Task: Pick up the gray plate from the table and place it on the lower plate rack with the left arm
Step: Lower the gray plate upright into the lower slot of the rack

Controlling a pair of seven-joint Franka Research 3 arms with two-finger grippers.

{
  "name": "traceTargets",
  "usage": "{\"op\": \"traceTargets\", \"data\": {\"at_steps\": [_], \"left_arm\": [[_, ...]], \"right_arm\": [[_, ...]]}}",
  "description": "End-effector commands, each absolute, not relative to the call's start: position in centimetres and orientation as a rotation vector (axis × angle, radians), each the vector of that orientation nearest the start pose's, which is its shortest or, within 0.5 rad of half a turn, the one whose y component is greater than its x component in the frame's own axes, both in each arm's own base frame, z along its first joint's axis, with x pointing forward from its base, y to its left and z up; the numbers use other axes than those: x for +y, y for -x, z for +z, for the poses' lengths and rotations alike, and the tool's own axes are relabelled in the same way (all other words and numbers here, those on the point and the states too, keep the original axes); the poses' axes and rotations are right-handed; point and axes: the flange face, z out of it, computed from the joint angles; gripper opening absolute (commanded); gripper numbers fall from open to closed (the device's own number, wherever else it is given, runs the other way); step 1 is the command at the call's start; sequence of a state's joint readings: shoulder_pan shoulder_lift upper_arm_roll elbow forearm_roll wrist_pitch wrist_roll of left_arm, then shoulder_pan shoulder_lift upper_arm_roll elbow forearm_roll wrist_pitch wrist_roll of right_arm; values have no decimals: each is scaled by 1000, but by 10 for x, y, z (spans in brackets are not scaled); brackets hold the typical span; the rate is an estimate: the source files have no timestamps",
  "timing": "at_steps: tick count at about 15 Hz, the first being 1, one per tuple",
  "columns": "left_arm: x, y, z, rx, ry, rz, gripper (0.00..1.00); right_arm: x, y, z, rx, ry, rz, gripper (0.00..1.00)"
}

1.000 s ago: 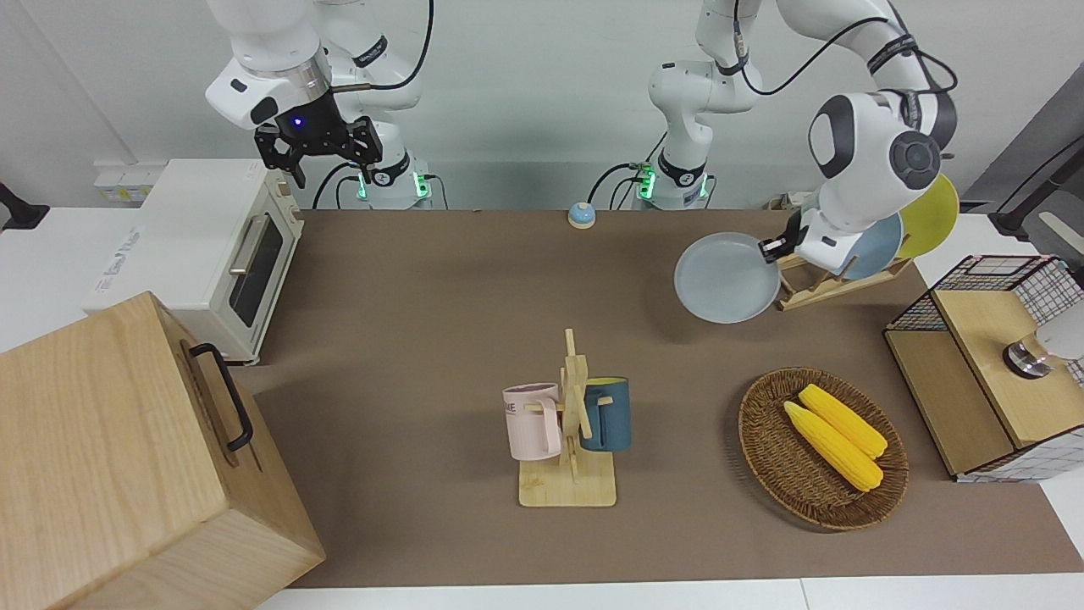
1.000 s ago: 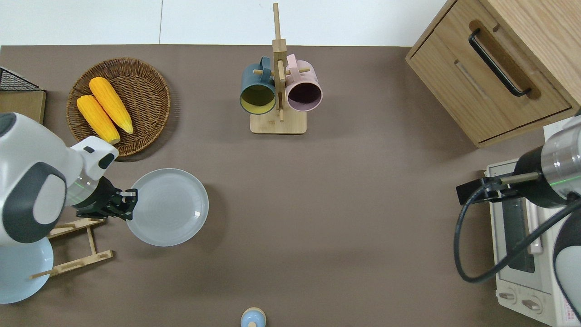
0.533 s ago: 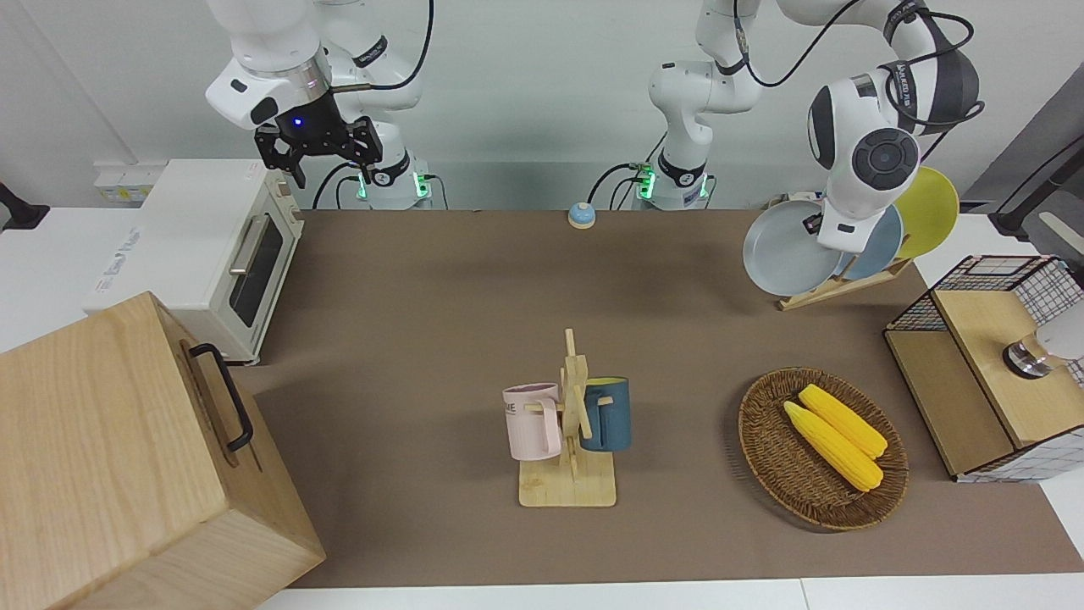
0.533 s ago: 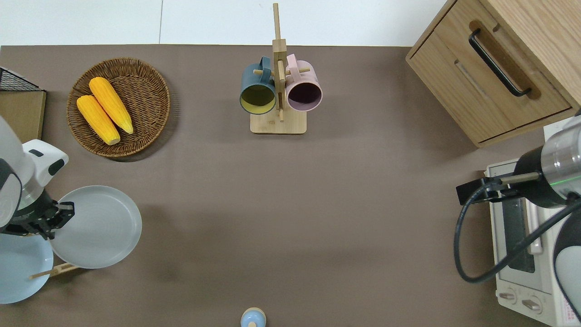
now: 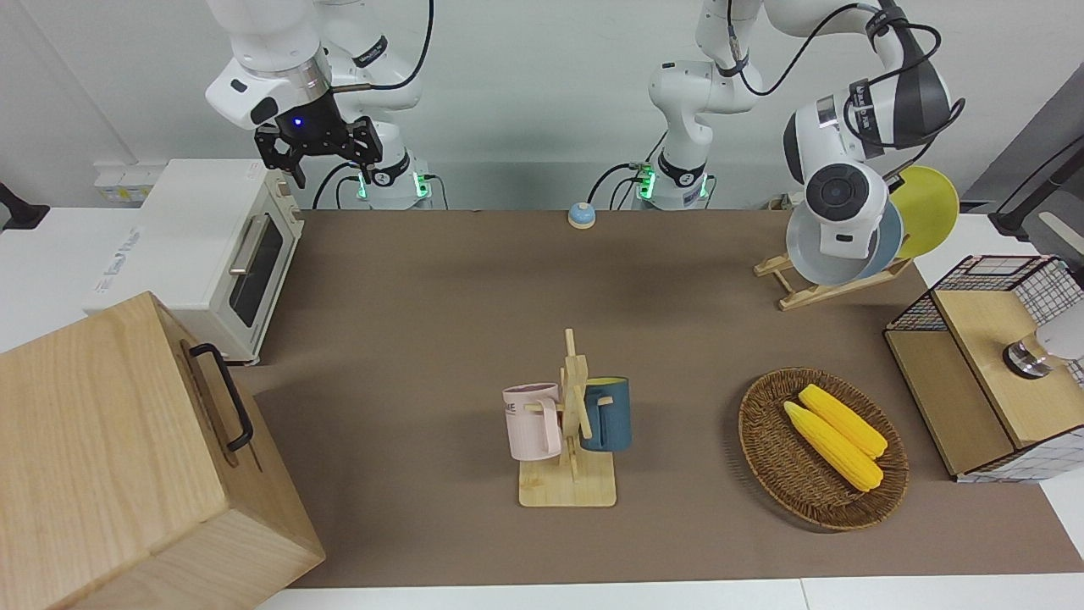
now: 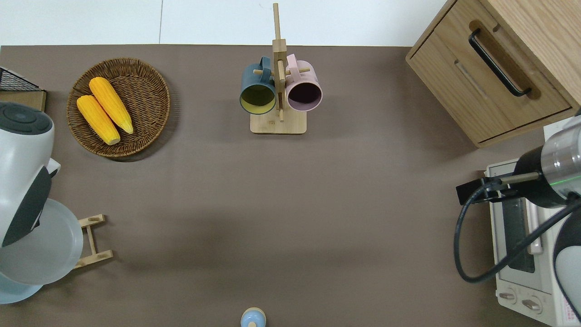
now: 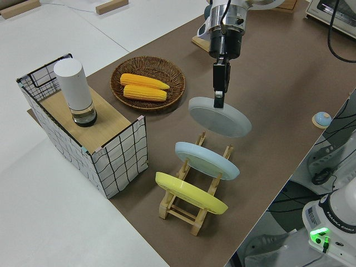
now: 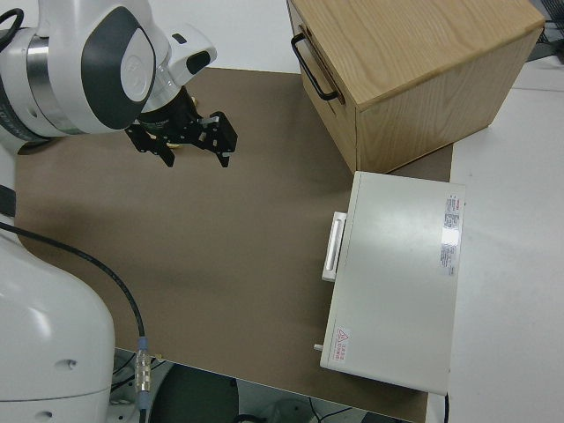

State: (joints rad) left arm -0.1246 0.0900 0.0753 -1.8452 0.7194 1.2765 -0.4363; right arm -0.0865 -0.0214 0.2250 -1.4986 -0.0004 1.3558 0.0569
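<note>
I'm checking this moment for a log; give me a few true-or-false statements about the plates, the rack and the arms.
1. The left gripper holds the gray plate by its rim. True.
2. The gray plate is already seated in the lower plate rack. False: it hangs in the air above the rack.
3. The rack holds a blue plate and a yellow plate. True.
4. The basket holds three corn cobs. False: two.
5. The right gripper has open jaws. True.

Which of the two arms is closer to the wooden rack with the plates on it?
The left one. Its left gripper holds the gray plate up over the lower plate rack, above the free slots. The right gripper is parked at the table's opposite end.
</note>
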Motion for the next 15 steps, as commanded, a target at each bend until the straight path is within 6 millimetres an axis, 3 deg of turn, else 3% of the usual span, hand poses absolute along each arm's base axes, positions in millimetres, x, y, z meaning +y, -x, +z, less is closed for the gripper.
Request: {"op": "traceTargets", "data": {"at_steps": [1,7,12,13,15], "left_arm": [[51,-514,446,-453,2079,540,0],[23,-509,411,-474,2003,552,0],[14,-511,400,-478,1997,534,0],[14,-512,400,-477,2000,532,14],[14,-513,399,-475,2004,526,149]], "right_arm": [[70,-517,656,-121,3148,198,990],[71,-517,656,-123,3148,198,987],[71,-517,656,-123,3148,198,990],[70,-517,656,-121,3148,198,987],[71,-517,656,-123,3148,198,990]]}}
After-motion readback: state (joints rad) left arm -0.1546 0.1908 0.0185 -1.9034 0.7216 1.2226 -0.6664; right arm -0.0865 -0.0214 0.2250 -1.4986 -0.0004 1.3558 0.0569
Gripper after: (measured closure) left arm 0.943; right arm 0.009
